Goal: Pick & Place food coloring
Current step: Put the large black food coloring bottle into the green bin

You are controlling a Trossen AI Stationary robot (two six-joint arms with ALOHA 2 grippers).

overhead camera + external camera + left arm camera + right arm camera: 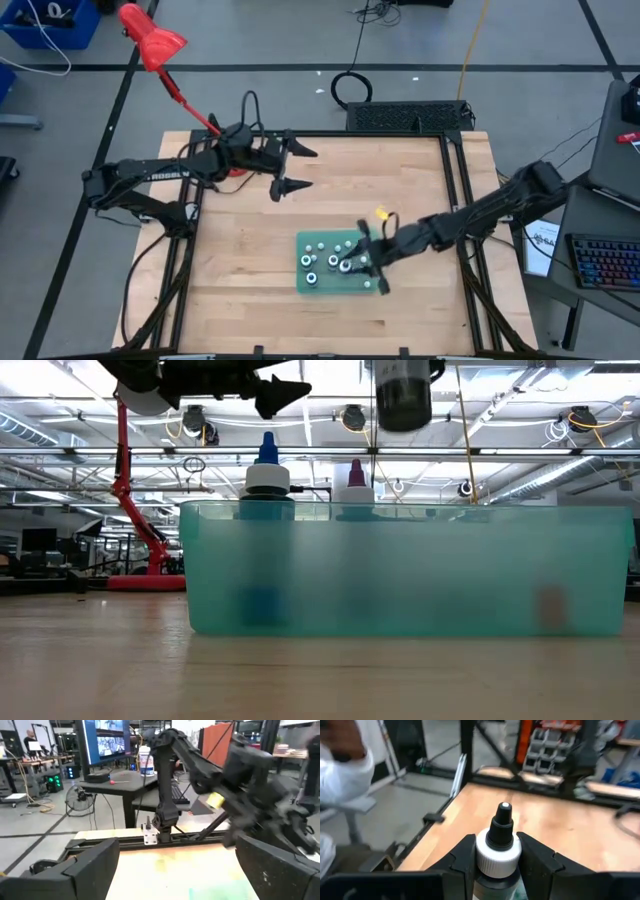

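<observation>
Food coloring bottle (pixel 498 851) sat clamped between the fingers of my right gripper (pixel 362 262), just over the green bin (pixel 325 285) holding the others. Placing seemed in hand; next called for lowering, then releasing. My left gripper (pixel 296 168) hovered wide open, empty.

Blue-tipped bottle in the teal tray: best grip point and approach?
Judging by its pose, take the blue-tipped bottle by the ribbed white collar under the nozzle, coming straight down from above. It stands upright, and the tray wall hides its body, so only the cap is exposed. The right gripper holds the black-capped bottle that way. The left gripper hangs open, away from the tray.
</observation>
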